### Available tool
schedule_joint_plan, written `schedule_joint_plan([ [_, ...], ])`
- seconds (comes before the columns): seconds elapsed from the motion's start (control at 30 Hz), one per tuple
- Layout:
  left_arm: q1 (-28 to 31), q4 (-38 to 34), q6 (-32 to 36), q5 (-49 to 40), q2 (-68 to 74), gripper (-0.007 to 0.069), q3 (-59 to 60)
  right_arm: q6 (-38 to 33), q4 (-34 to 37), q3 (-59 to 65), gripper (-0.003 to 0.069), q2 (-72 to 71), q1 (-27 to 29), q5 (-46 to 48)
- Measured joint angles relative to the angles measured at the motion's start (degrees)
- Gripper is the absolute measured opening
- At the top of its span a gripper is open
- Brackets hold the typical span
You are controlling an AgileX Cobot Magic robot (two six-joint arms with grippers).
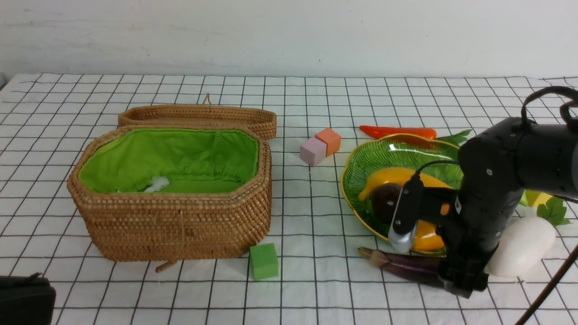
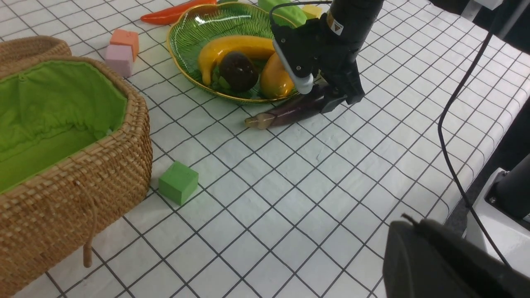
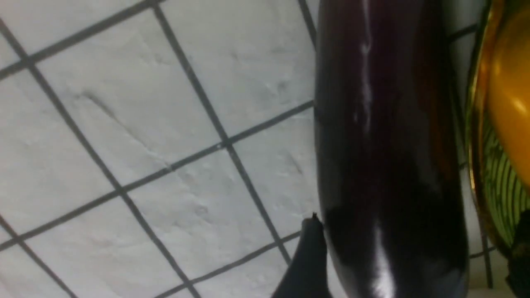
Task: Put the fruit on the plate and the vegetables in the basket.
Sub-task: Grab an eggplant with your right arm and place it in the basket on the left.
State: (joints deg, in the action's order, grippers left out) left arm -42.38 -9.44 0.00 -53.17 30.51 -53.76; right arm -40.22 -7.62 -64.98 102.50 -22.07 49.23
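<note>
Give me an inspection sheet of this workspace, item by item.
Surface: white cloth with black grid, lightly creased.
Job's things: basket open, no vegetables seen inside; banana, mangosteen, mango on plate; eggplant, radish, carrot, gourd on the cloth around the plate.
Clutter: green cube, pink cube, orange cube; white scrap in basket.
Grippers: right tool open, jaws astride eggplant; left tool shut, near left corner.
Cables: black loop above right arm.
Surroundings: white wall; black and white equipment beyond the table edge.
</note>
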Motion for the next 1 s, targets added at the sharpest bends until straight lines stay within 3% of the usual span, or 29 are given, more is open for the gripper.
schedule_joint_plan([
  [1.0, 0.00, 1.34, 0.00, 0.76, 0.00, -0.0013, 0.00, 0.00, 2.94, 0.06, 0.0594, -2.37, 0.00, 4.10],
])
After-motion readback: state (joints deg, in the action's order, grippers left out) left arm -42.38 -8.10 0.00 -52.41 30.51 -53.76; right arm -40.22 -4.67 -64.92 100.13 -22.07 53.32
